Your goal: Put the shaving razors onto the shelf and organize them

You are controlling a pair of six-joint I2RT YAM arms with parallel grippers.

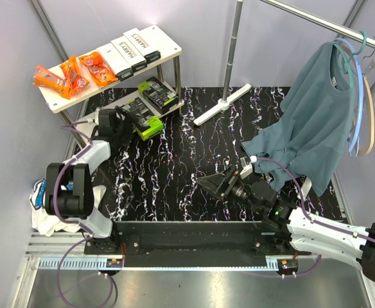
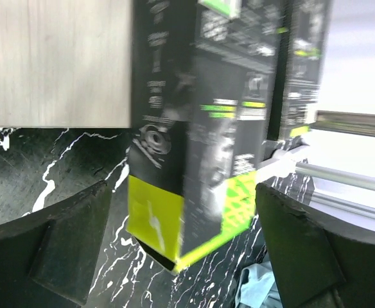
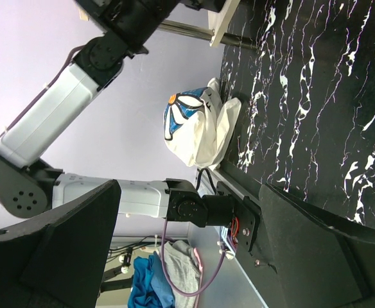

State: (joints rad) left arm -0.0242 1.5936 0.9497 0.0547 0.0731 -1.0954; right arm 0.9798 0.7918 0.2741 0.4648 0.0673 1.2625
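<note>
**Top and wrist views, pack placement at the shelf.** The shelf [image 1: 165, 37] stands at 10 o'clock on the marbled table [image 1: 194, 160]. Its upper board carries orange packets [image 1: 78, 74] toward 8 o'clock and white HARRY'S boxes [image 1: 135, 48] toward 2 o'clock, the boxes' long axes running roughly 11 to 5 with the black ends at 5. On the lower board lie two black-and-lime packs [image 1: 158, 93]. One of these packs [image 2: 194, 147] sits at that board's near edge, long axis about 10 to 4, its lime end pointing to 4 and reaching out over the table. The left gripper [image 1: 126, 120] straddles this pack, its fingers [image 2: 72, 237] spread with a visible gap on each side of it. The right gripper [image 1: 212, 183] hovers at 5 o'clock over the table, jaws spread wide around nothing.
</note>
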